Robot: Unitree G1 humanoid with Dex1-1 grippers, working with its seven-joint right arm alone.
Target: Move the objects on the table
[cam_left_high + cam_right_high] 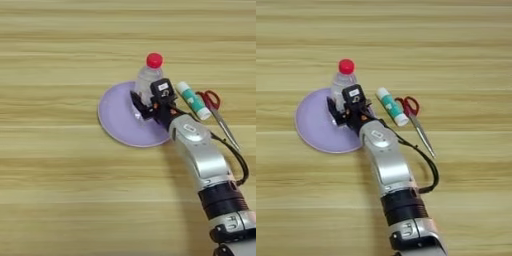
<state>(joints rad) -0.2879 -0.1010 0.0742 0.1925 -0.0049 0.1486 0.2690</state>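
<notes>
Bottle (149, 80), clear with a red cap, stood upright near the middle of the lilac plate (116, 117) on the wooden table (50, 190). The right gripper (144, 105) had its black fingers pinching the bottle's lower body. Just beside, off the plate, lay the teal-and-white tube (192, 100), with red-handled scissors (216, 112) right of it.

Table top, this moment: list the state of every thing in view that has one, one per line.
Bottle: upright on the plate, red cap on, tool at its base.
Plate: flat on the table, partly covered by the tool.
Tube: lying flat beside the plate, cap on, untouched.
Scissors: lying flat, blades closed, right of the tube.
Right tool: at the bottle's lower body; grip not readable.
Table: bears everything.
</notes>
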